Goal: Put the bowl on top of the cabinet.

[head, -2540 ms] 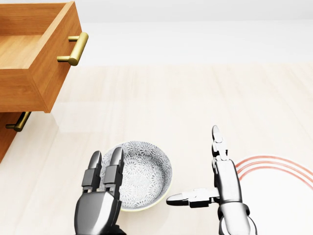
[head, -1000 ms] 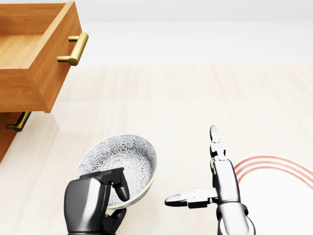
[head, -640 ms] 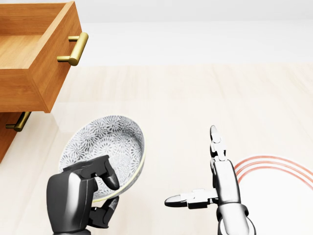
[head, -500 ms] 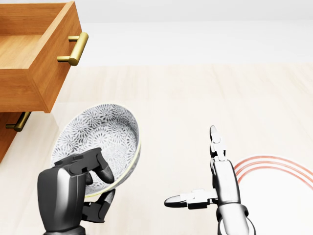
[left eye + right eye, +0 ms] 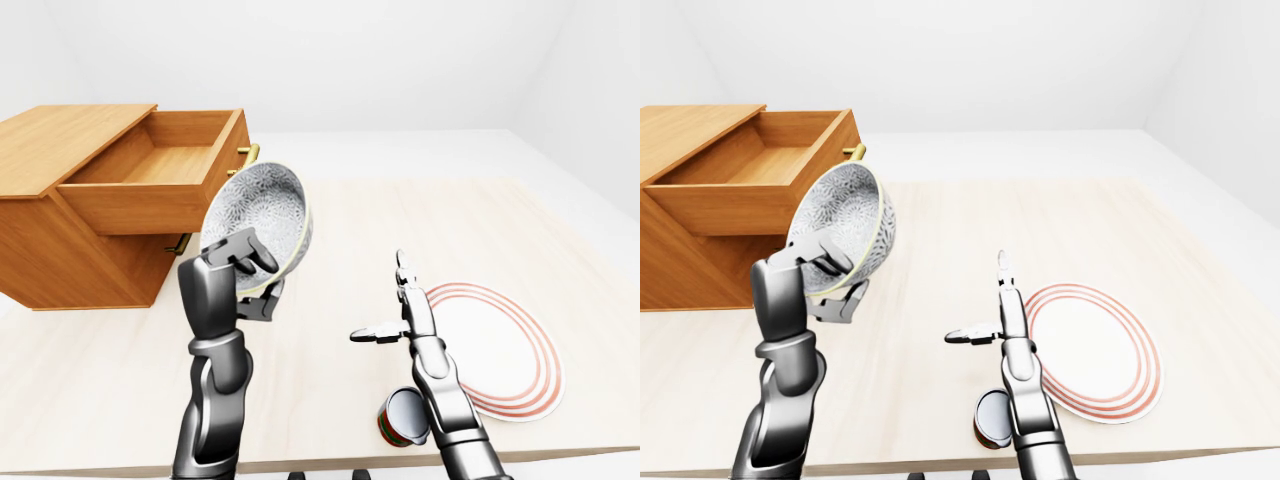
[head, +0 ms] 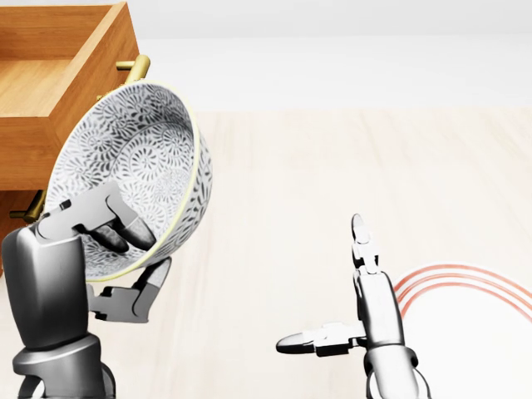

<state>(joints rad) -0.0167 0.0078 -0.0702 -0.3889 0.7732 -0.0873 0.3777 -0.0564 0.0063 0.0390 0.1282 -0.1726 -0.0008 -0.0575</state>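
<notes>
- bowl (image 6: 137,158): no longer sitting flat on the table (image 6: 332,183). Now up in the air and tipped steeply, patterned inside facing the head view's left.
- left hand (image 6: 62,266): fingers were open at the bowl's rim. Now clamped on it, digits either side of the rim.
- Bowl has moved up and left in the head view and now covers part of the drawer handle (image 6: 138,65).

- We hold our left robot hand (image 6: 62,249) up high, fingers and thumb pinching the bowl (image 6: 141,158) by its rim.
- Our right robot hand (image 6: 370,312) is low and open, fingers straight, thumb sticking out.
</notes>
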